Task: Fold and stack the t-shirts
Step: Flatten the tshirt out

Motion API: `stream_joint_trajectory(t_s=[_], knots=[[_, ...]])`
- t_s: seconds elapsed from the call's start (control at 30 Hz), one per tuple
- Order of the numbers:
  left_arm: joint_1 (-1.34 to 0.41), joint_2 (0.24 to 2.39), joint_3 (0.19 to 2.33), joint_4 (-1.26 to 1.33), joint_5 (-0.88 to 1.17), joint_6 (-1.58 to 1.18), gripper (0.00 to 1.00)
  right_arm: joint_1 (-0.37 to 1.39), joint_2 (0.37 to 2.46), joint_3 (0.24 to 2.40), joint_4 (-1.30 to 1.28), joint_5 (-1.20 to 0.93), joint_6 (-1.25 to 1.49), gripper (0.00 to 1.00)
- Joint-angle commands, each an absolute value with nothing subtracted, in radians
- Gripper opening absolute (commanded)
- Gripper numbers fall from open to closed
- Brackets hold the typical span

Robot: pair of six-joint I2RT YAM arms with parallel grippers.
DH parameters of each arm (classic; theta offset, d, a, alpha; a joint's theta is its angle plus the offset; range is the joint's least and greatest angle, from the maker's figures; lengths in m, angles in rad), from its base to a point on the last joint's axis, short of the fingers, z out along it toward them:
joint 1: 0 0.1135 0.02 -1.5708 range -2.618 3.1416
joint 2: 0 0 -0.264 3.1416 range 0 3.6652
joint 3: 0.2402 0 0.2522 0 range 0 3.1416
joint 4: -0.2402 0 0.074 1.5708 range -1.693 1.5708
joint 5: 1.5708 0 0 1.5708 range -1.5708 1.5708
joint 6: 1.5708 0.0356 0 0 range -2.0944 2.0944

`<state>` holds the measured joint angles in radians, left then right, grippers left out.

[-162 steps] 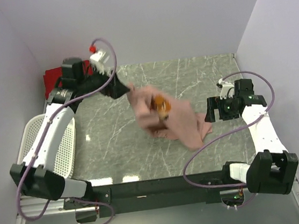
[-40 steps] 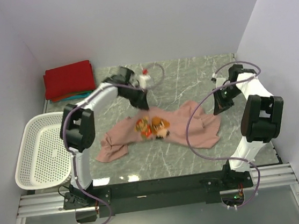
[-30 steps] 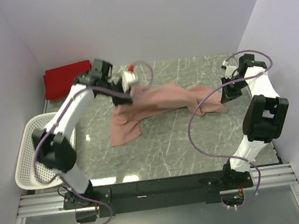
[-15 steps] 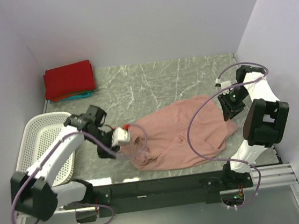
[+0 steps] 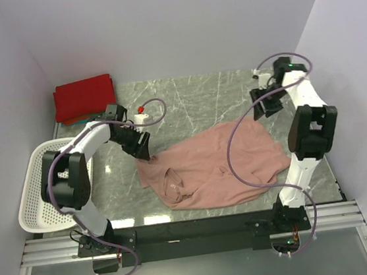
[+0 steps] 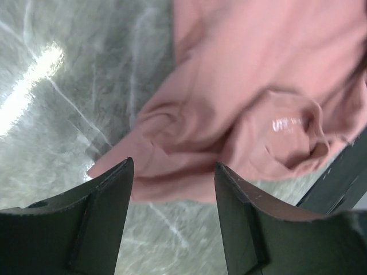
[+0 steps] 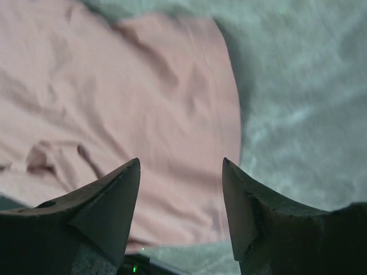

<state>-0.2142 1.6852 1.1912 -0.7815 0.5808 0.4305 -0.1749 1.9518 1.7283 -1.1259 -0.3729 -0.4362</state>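
Top view: dusty-pink cloth t-shirt (image 5: 217,167) lies spread but rumpled on the grey marbled worktop (image 5: 192,100), long axis left to right; left hand (image 5: 142,149) hangs at its far-left corner, right hand (image 5: 264,104) off beyond its far-right edge, so the left is nearer. Left wrist view: hand spread wide, nothing held, bunched pink fold directly below. Right wrist view: hand likewise apart and empty, shirt's curved edge beneath, bare worktop to its right.

Grey marble table (image 5: 193,103) carries the crumpled pink t-shirt (image 5: 220,166).
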Motion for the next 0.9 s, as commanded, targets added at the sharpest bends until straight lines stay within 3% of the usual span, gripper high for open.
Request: stream_joint_trajectory(t_s=[0.0,0.23,0.33,0.37,0.43,0.47,0.57,0.6,0.63,0.77,0.87], knots=[[-0.219,1.749,1.215,-0.726,0.537,0.273,0.64,-0.089,2.006,1.749,-0.976,-0.280,-0.336,0.67],[-0.232,1.861,1.215,-0.719,0.479,0.210,0.63,-0.040,2.120,1.809,-0.885,-0.218,-0.259,0.70],[-0.236,1.891,1.249,-0.726,0.446,0.196,0.54,-0.022,2.149,1.802,-0.891,-0.213,-0.273,0.70],[-0.235,1.917,1.281,-0.730,0.433,0.195,0.43,-0.014,2.157,1.793,-0.896,-0.215,-0.276,0.69],[-0.229,1.948,1.327,-0.747,0.393,0.199,0.29,-0.011,2.167,1.789,-0.908,-0.222,-0.287,0.61],[-0.224,1.977,1.385,-0.764,0.387,0.209,0.14,-0.011,2.178,1.792,-0.925,-0.236,-0.288,0.57],[-0.196,2.022,1.527,-0.801,0.394,0.232,0.01,-0.017,2.175,1.798,-0.945,-0.248,-0.296,0.23],[-0.187,2.029,1.570,-0.811,0.397,0.239,0.01,-0.020,2.171,1.801,-0.946,-0.250,-0.296,0.07],[-0.183,2.039,1.612,-0.827,0.408,0.259,0.01,-0.026,2.165,1.804,-0.951,-0.253,-0.293,0.00],[-0.179,1.976,1.736,-0.833,0.429,0.325,0.01,-0.052,2.087,1.807,-0.989,-0.291,-0.299,0.00],[-0.189,1.824,1.637,-0.818,0.512,0.411,0.01,-0.072,2.013,1.740,-1.008,-0.293,-0.330,0.00]])
